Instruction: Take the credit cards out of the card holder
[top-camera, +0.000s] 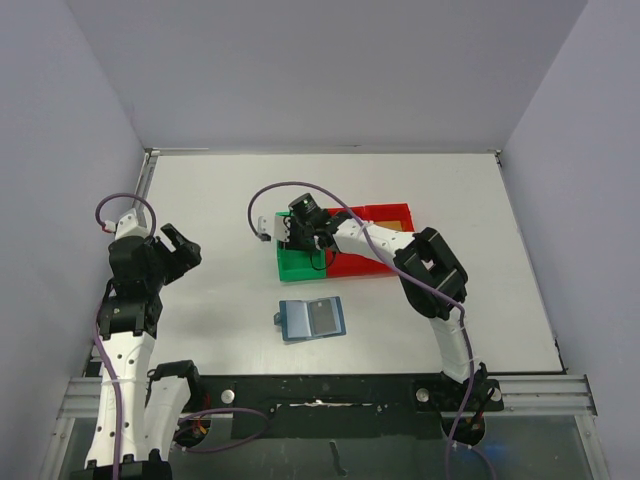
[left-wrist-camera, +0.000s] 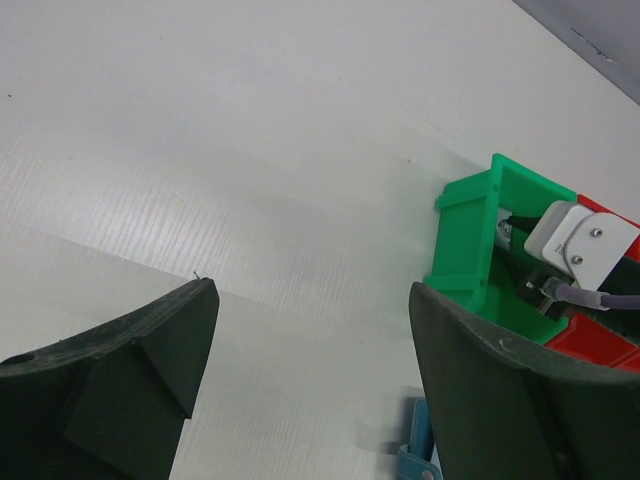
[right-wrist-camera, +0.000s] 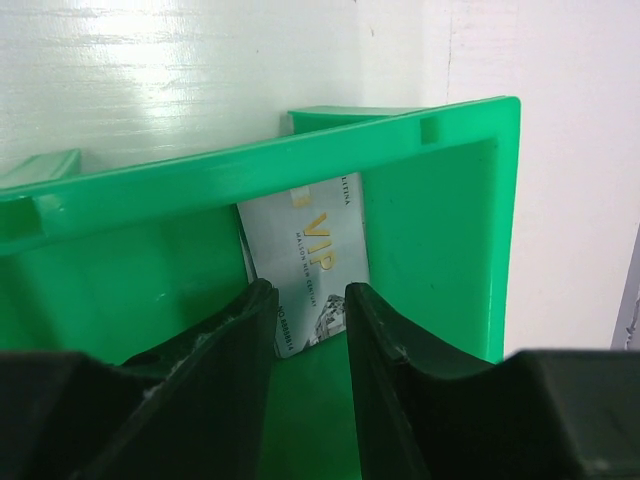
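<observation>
The blue card holder (top-camera: 312, 318) lies open and flat on the white table, with a grey rectangle showing on its right panel. Only its corner (left-wrist-camera: 415, 455) shows in the left wrist view. A silver credit card (right-wrist-camera: 310, 255) with gold "VIP" lettering leans against the inside wall of the green bin (right-wrist-camera: 440, 200). My right gripper (right-wrist-camera: 310, 295) is inside that bin just in front of the card, jaws a little apart and gripping nothing. My left gripper (top-camera: 185, 245) hovers wide open and empty over the table at the left.
The green bin (top-camera: 295, 268) adjoins a red bin (top-camera: 385, 215) behind the card holder. The right arm's cable (top-camera: 270, 195) loops above the bins. Grey walls close in the table on three sides.
</observation>
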